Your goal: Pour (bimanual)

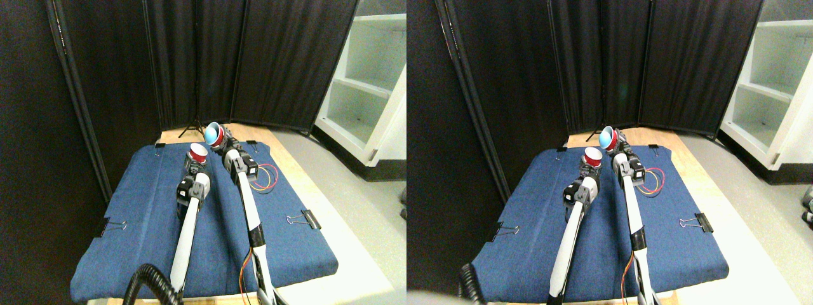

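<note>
Two pale manipulators rising from bottom edge, over blue cloth (146, 210) covering the surface (298, 175). Nearest: black corrugated hose (149, 283) curling at bottom left, beside base of left limb. Thin orange wires along lower right limb.

Binder clips at cloth edges: one well left of left limb (109, 225), one well right of right limb (306, 219); two more at far edge (159, 145) (251, 142).

Left end effector (195, 164) clenched on red cup (197, 152); cup upright, mouth up, raised above cloth, sitting directly atop end effector. Contents not discernible.

Right end effector (222, 141) grasping blue cup (212, 133); cup tilted, mouth turned toward left end effector, pale blue interior visible. Blue cup above, beyond and just right of red cup; rims near, apparently apart — contact not resolvable.

Red and orange wire loop (265, 178) on cloth just right of right end effector's motor block.

Beyond both end effectors: small black tripod (192, 129) at far edge of bare wood. Black folding curtain panels (209, 57) behind. White shelving unit (368, 82) far right, on grey floor (362, 210).
</note>
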You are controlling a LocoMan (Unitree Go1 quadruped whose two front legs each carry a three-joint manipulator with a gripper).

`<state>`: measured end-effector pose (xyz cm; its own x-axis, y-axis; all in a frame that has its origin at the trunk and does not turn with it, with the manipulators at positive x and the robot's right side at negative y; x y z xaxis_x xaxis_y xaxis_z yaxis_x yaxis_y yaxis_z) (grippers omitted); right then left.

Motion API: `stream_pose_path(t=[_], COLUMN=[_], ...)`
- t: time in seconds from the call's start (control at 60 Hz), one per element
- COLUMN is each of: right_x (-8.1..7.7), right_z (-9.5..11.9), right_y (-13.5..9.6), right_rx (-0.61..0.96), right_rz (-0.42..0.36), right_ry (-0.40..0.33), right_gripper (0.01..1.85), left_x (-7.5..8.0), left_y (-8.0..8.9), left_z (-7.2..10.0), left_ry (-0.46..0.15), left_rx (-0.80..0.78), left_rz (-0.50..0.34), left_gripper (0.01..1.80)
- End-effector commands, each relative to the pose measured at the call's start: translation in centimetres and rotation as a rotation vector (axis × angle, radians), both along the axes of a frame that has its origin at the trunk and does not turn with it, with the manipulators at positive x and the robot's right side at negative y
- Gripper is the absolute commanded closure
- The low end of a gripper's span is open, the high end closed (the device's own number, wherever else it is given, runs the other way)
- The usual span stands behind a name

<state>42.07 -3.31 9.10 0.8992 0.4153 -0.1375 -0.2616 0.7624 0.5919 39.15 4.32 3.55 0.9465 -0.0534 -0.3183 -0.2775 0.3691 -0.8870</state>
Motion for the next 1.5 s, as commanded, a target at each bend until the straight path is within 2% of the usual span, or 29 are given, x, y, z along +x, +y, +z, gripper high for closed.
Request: stream_pose_path(t=[0.017,0.15,0.333,0.367,0.433,0.617,1.15,1.233,1.317,1.5], right_x=[0.4,0.5,0.2,0.1,0.3,0.2,0.0,0.0,-0.3,-0.7], right_z=[0.5,0.7,1.4,1.5,1.4,1.6,1.7,1.8,2.0,2.4], right_y=[0.0,-0.3,-0.2,-0.1,-0.1,0.2,1.3,1.5,1.9,2.4], right_rx=[-0.007,-0.007,-0.104,-0.129,-0.147,-0.243,-0.355,-0.367,-0.38,-0.469], right_rz=[0.007,0.008,-0.011,-0.026,0.009,0.008,0.029,0.063,0.043,0.023], right_ry=[-0.051,-0.058,-0.077,-0.078,-0.103,-0.14,-0.215,-0.231,-0.216,-0.238], right_gripper=[1.46,1.45,1.38,1.41,1.4,1.43,1.46,1.47,1.45,1.48], left_x=[0.4,0.5,0.7,0.8,0.9,0.9,0.5,0.4,0.4,0.4], left_y=[-0.3,-0.2,-0.2,-0.1,-0.2,-0.3,0.1,0.2,0.3,0.4], left_z=[0.7,0.6,0.5,0.5,0.6,0.7,0.7,0.8,0.8,0.8], left_ry=[-0.049,-0.048,-0.044,-0.043,-0.045,-0.048,-0.043,-0.04,-0.039,-0.041], left_rx=[-0.004,-0.005,-0.006,-0.01,-0.014,-0.018,-0.034,-0.029,-0.031,-0.032], left_rz=[-0.002,-0.003,0.004,0.0,-0.005,-0.001,-0.003,0.008,0.012,0.002], left_gripper=[1.48,1.48,1.48,1.48,1.48,1.48,1.48,1.48,1.48,1.48])
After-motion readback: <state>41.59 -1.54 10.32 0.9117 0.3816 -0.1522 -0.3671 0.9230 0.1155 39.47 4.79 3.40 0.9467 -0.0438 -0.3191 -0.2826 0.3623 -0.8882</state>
